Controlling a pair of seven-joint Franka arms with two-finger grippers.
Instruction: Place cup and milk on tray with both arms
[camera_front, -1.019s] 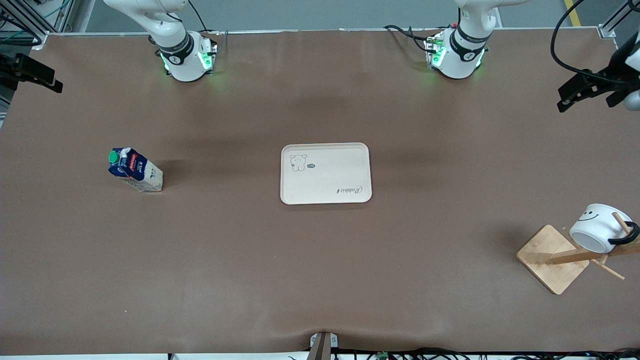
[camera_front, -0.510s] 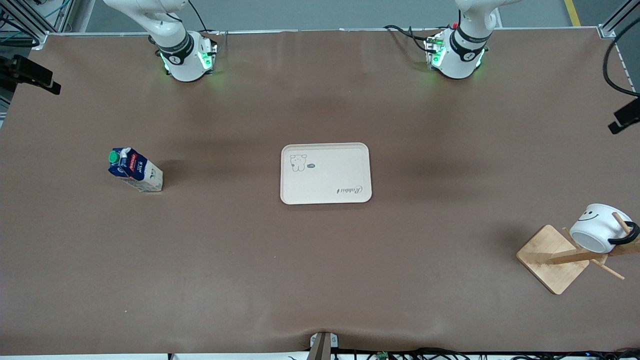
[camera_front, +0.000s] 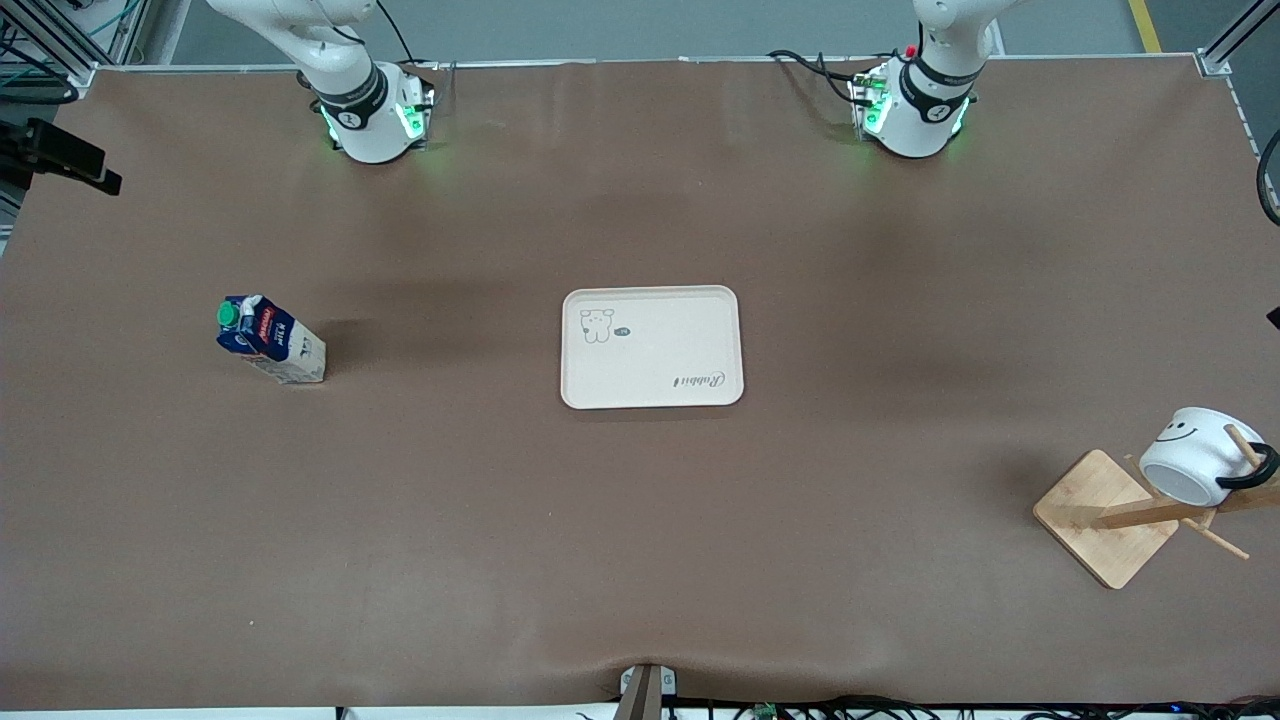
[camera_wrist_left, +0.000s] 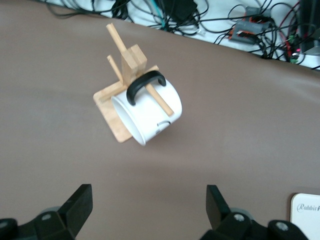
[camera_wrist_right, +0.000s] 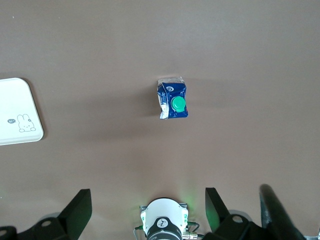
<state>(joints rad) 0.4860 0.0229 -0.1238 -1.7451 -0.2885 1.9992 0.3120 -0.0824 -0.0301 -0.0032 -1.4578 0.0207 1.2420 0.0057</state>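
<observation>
Cup: we see the cup (camera_front: 1198, 456) hanging by its black handle on a peg of the wooden rack (camera_front: 1108, 517), at the left arm's end of the desk (camera_front: 640, 560), well apart from the tray (camera_front: 652, 346) and nearer the front camera than it.
Milk: the milk (camera_front: 270, 340) stands upright toward the right arm's end, level with the tray, long axis vertical.
Left end effector (camera_wrist_left: 150, 212): released, fingers wide, over bare desk with the cup ahead, mouth tilted toward it.
Right end effector (camera_wrist_right: 148, 212): released, high over the desk, milk ahead.
Nearer arm: left for cup, right for milk.
Change: the left end effector has left the front view's edge; cup, milk and tray unmoved.
</observation>
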